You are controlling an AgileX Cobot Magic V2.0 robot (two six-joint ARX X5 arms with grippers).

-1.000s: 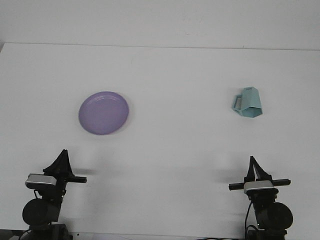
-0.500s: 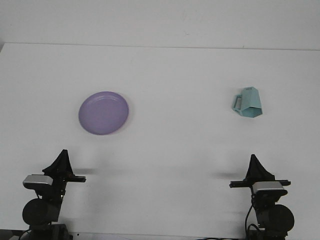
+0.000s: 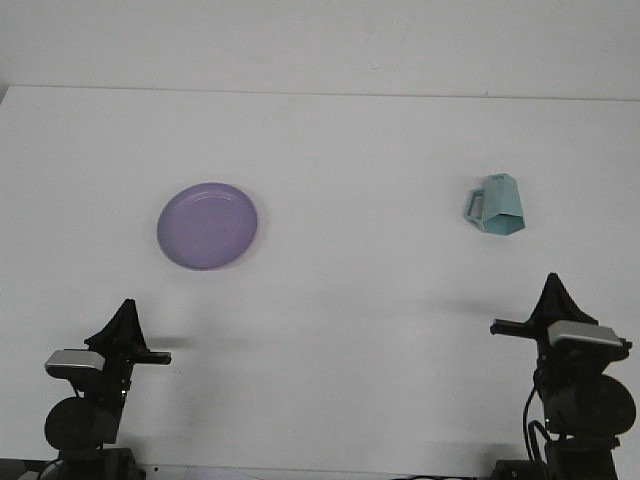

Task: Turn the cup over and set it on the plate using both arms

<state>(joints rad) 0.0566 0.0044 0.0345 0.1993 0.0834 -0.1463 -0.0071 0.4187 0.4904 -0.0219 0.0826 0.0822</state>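
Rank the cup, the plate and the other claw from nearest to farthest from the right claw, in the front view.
From the right claw:
1. Teal cup, just ahead, on the right side.
2. Purple plate, across on the left.
3. Left claw, far left, near edge.

Front view: both arm bases cut off by bottom frame edge. Left hand [image 3: 127,312] and right hand [image 3: 553,292] each read as one dark wedge; finger gap unresolved. Cup [image 3: 496,205] near right tabletop edge: opening direction indistinct, handle detail too small. Tabletop [image 3: 350,150] side edges out of frame.
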